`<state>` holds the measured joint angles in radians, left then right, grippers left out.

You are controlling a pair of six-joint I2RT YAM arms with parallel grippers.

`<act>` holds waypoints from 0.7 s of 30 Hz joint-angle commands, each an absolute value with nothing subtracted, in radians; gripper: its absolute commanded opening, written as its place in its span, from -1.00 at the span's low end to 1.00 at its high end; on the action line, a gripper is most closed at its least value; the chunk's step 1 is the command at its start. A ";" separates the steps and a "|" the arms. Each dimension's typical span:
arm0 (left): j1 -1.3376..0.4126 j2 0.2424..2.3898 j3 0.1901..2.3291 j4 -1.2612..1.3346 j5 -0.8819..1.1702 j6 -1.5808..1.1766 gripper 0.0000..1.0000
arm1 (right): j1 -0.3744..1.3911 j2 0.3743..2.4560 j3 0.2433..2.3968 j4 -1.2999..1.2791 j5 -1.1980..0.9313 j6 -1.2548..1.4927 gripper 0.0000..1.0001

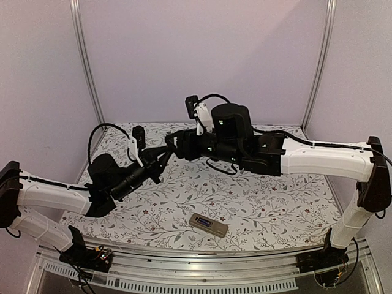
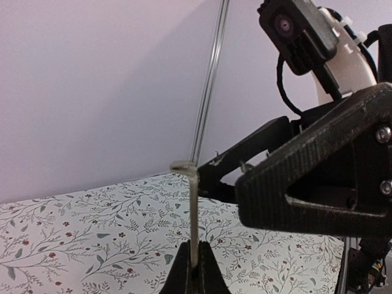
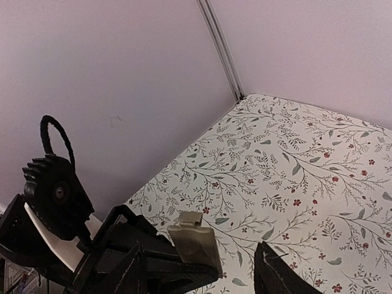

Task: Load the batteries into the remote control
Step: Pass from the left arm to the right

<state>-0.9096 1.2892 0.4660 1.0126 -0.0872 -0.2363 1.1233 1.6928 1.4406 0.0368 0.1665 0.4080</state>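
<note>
The remote control (image 1: 208, 225) lies on the floral table near the front edge, greyish-tan back up with a dark recess. Dark batteries show in the recess. My left gripper (image 2: 195, 274) is raised above the table and shut on a thin tan battery cover (image 2: 194, 208), held edge-on and upright. The cover also shows in the right wrist view (image 3: 195, 244), between my right gripper's fingers. My right gripper (image 3: 202, 275) is open around it, with one finger (image 2: 318, 190) close beside the cover. Both grippers meet in mid-air at the table's back (image 1: 169, 150).
The floral table surface (image 1: 263, 202) is walled by pale panels on three sides, with metal corner posts (image 1: 86, 61). A metal rail (image 1: 202, 269) runs along the front edge between the arm bases. Cables loop above both wrists.
</note>
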 commanded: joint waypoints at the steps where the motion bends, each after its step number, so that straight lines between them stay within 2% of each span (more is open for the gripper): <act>1: -0.924 1.288 0.479 1.033 -0.093 -0.225 -1.00 | 1.126 1.720 1.481 0.002 0.154 0.398 0.12; 6: -0.924 1.289 0.480 1.033 -0.096 -0.220 -1.00 | 1.126 1.751 1.506 -0.029 0.144 0.395 -0.12; 10: -0.924 1.292 0.482 1.034 -0.094 -0.210 -1.00 | 1.126 1.758 1.513 -0.045 0.151 0.404 -0.19; 15: -0.927 1.295 0.485 1.029 -0.092 -0.211 -1.00 | 1.126 1.768 1.531 -0.050 0.154 0.401 -0.38; 21: -0.932 1.299 0.483 1.025 -0.092 -0.207 -1.00 | 1.126 1.787 1.558 -0.063 0.143 0.393 -0.39</act>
